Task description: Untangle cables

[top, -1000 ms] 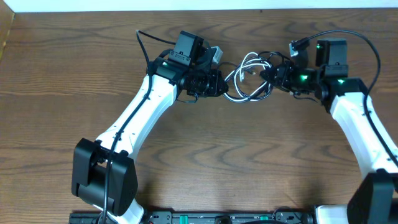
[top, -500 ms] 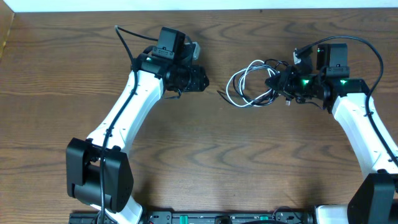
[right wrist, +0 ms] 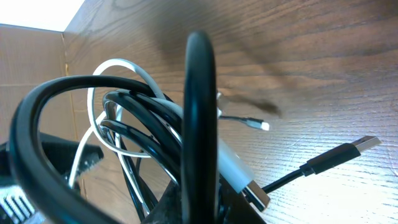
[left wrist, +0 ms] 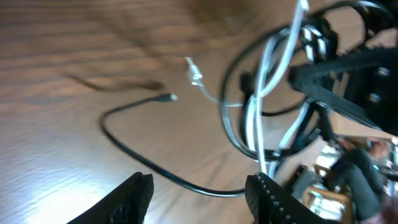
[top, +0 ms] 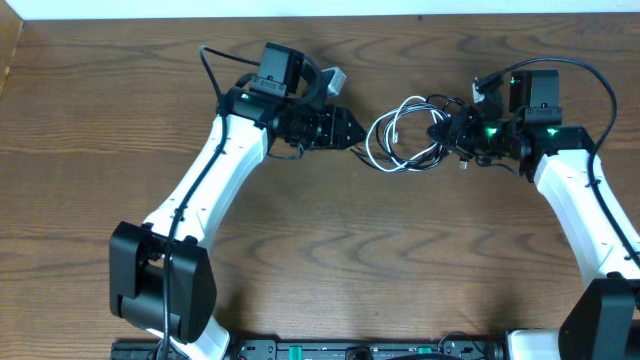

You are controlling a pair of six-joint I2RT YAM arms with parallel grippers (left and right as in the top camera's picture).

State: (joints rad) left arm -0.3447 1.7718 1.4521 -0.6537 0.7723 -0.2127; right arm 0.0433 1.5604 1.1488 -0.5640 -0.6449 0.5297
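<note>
The cables are a small tangle of black loops and a white cord held above the table's far middle. My right gripper is shut on the tangle's right side. In the right wrist view a thick black loop stands in front of that gripper, and the white cord curls behind it. My left gripper is open, just left of the tangle. In the left wrist view a loose black cord hangs in the air between its fingers, untouched, with the white cord beyond.
A black USB plug and a small white plug tip hang above the wood near the tangle. The wooden table stretches toward the front. Both white arms reach in from the front corners.
My left gripper drew back to the left, then came right again up to the tangle, opening wider. The right gripper shifted slightly right with the tangle, then stayed put.
</note>
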